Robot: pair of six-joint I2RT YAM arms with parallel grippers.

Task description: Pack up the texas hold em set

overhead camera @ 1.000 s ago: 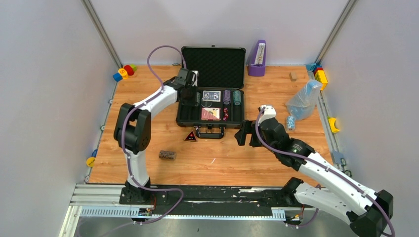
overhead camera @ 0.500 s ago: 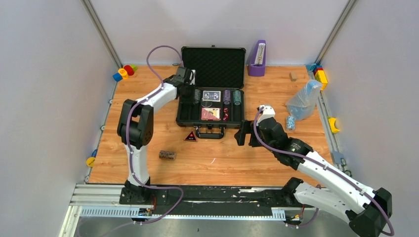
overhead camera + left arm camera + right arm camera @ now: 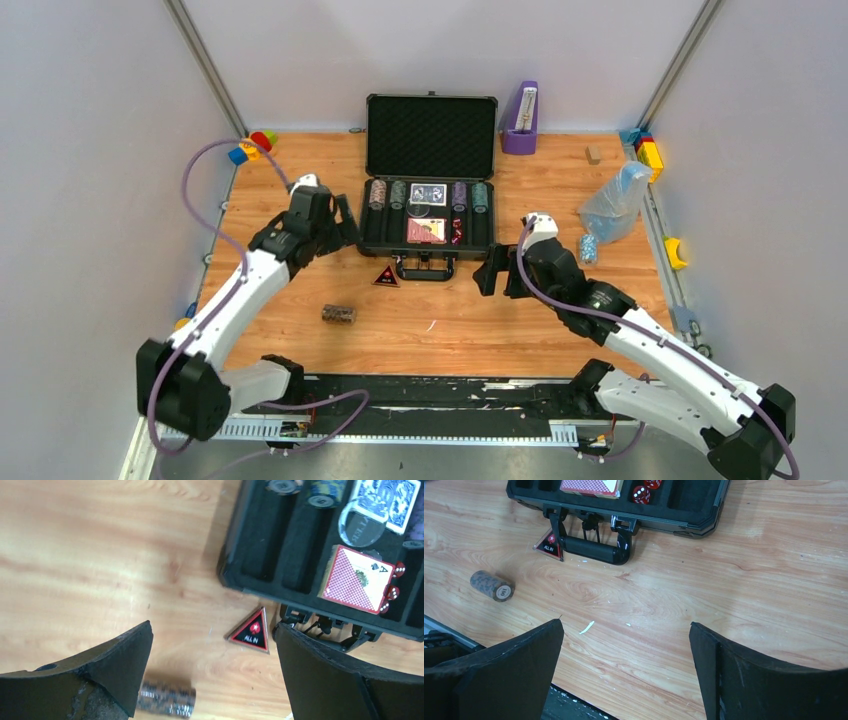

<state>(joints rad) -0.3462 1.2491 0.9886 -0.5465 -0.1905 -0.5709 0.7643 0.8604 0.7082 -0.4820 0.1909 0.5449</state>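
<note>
With left gripper (image 3: 212,645) and right gripper (image 3: 626,630) wide apart, empty, lower left onto short brown poker chip roll (image 3: 167,699), 7 o'clock from dark red triangle (image 3: 252,632); pinch round sides.

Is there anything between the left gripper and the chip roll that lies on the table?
Nothing visible. Only bare table lies between the open left gripper and the chip roll. The triangle sits off to the side, near the case handle.
</note>
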